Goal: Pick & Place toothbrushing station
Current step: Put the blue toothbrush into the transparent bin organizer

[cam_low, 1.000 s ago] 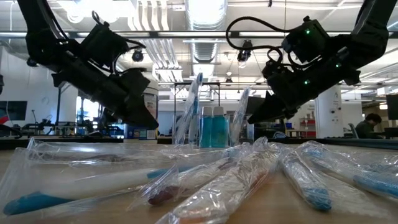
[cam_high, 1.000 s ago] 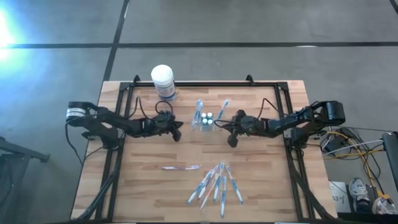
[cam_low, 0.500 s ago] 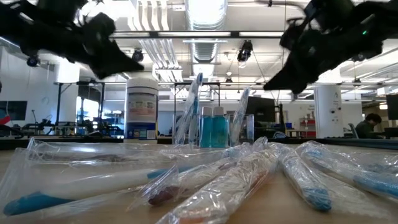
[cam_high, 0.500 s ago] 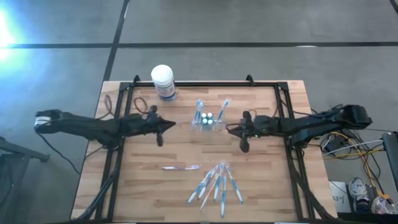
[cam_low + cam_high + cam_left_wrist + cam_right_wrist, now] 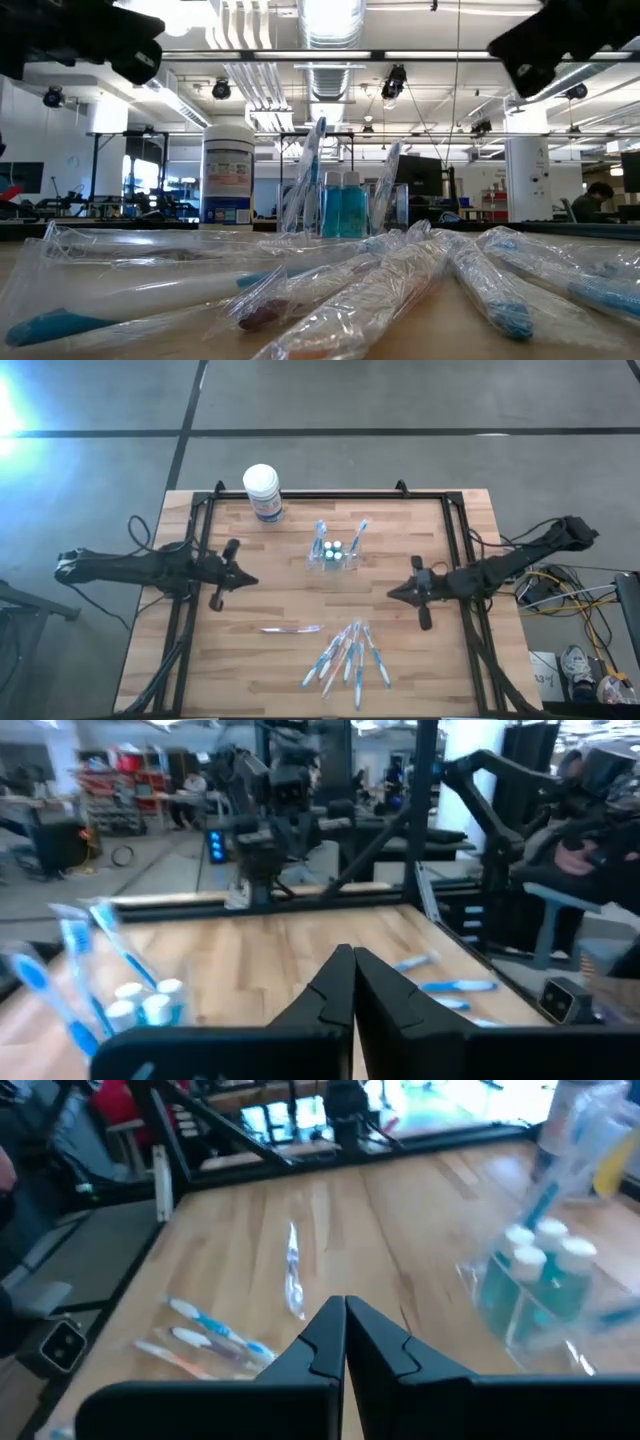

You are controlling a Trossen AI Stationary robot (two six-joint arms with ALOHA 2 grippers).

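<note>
Both of my arms have pulled back from the middle of the table since a second ago: then my two pincers flanked the toothbrushing station (image 5: 331,553) closely, now each sits out by its own table edge. My left gripper (image 5: 243,580) is pressed shut on nothing, and so is my right gripper (image 5: 392,593); both wrist views show the fingers (image 5: 340,988) meeting with nothing between them. The station stands well apart from both, between them and a little farther from my bases, upright on the bare wood. I judge that placing it is finished and I am retreating to rest, though whether that spot is the intended one I cannot say.

Counting: one station, holding two bagged toothbrushes that stand up on either side of what look like four small bottles of blue liquid (image 5: 530,1285) with white caps. One white tub (image 5: 262,491) with a blue label stands beyond the station, nearer my left pincer's side. One single wrapped toothbrush (image 5: 290,628) lies flat between my pincers, on the near side. About six wrapped toothbrushes in a loose pile (image 5: 348,654) lie closer to my right pincer; they overlap, so that count is uncertain.
</note>
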